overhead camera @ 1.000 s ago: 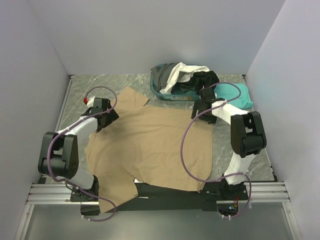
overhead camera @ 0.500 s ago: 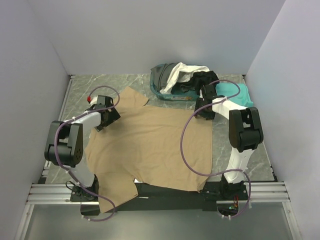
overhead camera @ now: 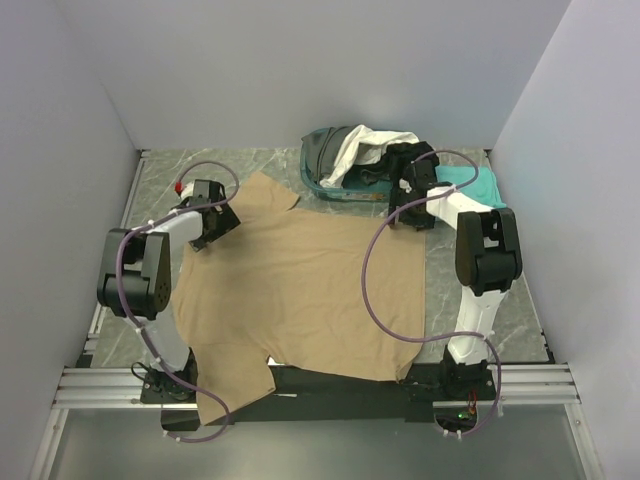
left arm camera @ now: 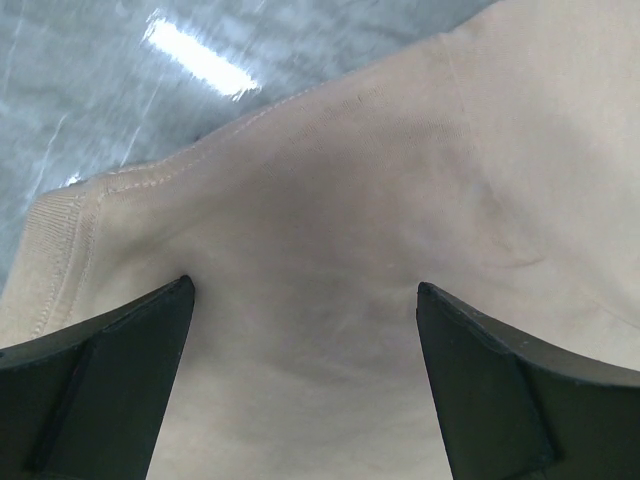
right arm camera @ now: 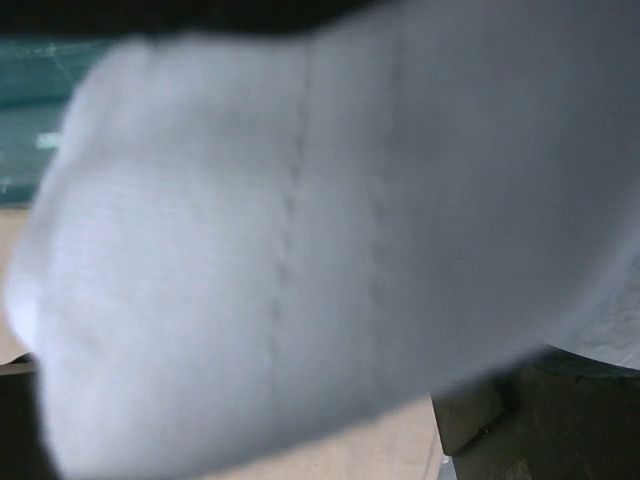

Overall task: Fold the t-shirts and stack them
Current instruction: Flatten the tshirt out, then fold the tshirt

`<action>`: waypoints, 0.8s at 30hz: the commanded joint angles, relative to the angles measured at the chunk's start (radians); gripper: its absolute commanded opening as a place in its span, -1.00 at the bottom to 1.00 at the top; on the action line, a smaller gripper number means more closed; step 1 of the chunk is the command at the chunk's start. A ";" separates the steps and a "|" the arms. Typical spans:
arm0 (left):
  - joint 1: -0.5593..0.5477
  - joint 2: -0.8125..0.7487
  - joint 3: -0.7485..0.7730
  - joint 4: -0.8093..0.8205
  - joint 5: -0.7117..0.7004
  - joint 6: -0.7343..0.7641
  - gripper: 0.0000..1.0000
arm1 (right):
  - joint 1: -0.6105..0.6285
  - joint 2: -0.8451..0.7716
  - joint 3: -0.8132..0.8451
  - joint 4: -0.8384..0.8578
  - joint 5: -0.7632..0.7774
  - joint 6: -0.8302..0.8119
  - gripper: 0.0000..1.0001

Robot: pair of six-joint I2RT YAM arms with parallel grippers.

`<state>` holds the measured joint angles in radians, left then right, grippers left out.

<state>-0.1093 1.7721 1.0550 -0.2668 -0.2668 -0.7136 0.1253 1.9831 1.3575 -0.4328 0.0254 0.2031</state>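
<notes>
Table: flat grey surface with a marbled, slightly glossy pattern.
Tan t-shirt: soft matte knit spread flat across the middle of the table, with only shallow wrinkles. Up close it shows a stitched seam and a ribbed edge band.
Tan t-shirt, direction: the two sleeves sit at its left end, one pointing to the far side and one to the near side. The straight hem lies at the right, so the body runs left to right. The near sleeve hangs over the table's front edge.
Basket: teal plastic with rounded walls, at the far edge just beyond the tan shirt's far right corner.
White t-shirt: crumpled and draped over the basket's rim. The right wrist view is filled by blurred white cloth crossed by two seam lines.
Teal t-shirt: folded flat on the table to the right of the basket.
Dark cloth: heaped inside the basket; how many pieces cannot be told.
Left gripper: black wedge fingers spread wide just above the tan shirt's far left shoulder, gripping nothing.
Right gripper: at the basket's right end, its fingers hidden by the white cloth. They stand wide apart, but I cannot tell whether they hold anything.
Count: two arms, one basket, one tan shirt, one white, one teal.
</notes>
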 commanded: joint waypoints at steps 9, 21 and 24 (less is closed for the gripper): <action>0.013 0.066 0.143 0.014 0.052 0.048 0.99 | -0.015 -0.006 0.129 0.005 0.062 -0.114 0.71; 0.011 -0.220 0.005 0.015 0.110 -0.018 0.99 | 0.013 -0.380 -0.210 0.068 -0.022 0.131 0.77; 0.013 -0.293 -0.099 0.047 0.138 -0.049 0.99 | 0.027 -0.438 -0.357 0.095 -0.070 0.165 0.82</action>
<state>-0.0994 1.5417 1.0290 -0.2497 -0.1780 -0.7208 0.1329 1.5730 1.1084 -0.3717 0.0101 0.2867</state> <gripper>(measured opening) 0.995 0.904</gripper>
